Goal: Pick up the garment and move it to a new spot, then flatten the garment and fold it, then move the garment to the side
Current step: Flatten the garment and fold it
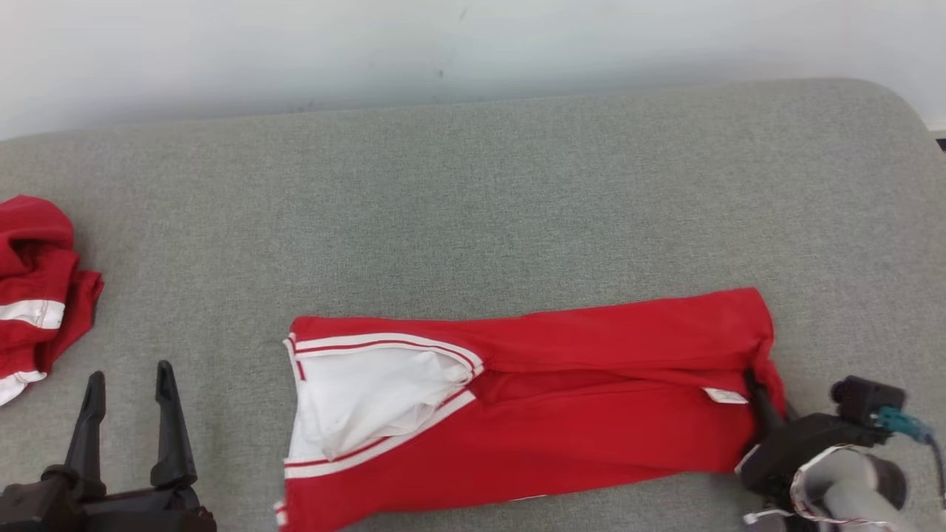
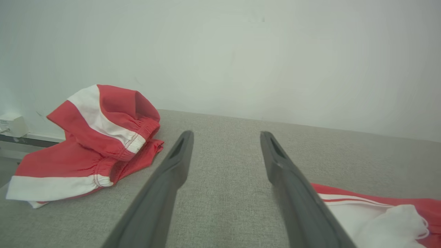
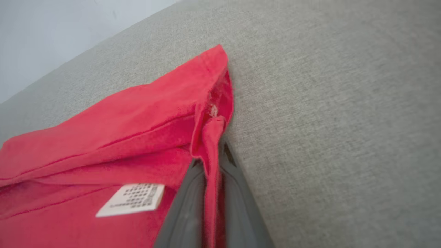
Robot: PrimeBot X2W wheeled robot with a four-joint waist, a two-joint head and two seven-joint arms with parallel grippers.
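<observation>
Two red garments are lying on the grey padded surface [image 1: 517, 185], and neither is showing whole in the head view. The crumpled one [image 1: 33, 288] is running off the left edge, and the task's garment [image 1: 562, 421] is slipping past the bottom edge at its lower left corner. The right gripper [image 1: 752, 380], at the lower right, is showing plainly, with only its fingers tucked into the cloth's right end. In the right wrist view its two fingers are pressing together on a thin upright fold of that red edge.

The garment is stretching across the lower middle of the frame, roughly flat. It is showing white stripes and a white lining at its left opening, and a small white label [image 1: 726, 396] near its right end. The left gripper [image 1: 129, 373] is sitting at the lower left between the two garments, fingers spread wide apart, holding nothing.

Bare grey fabric is lying open across the upper half, up to the pale wall [image 1: 369, 44], with the surface's rounded corner curving away at the upper right.
</observation>
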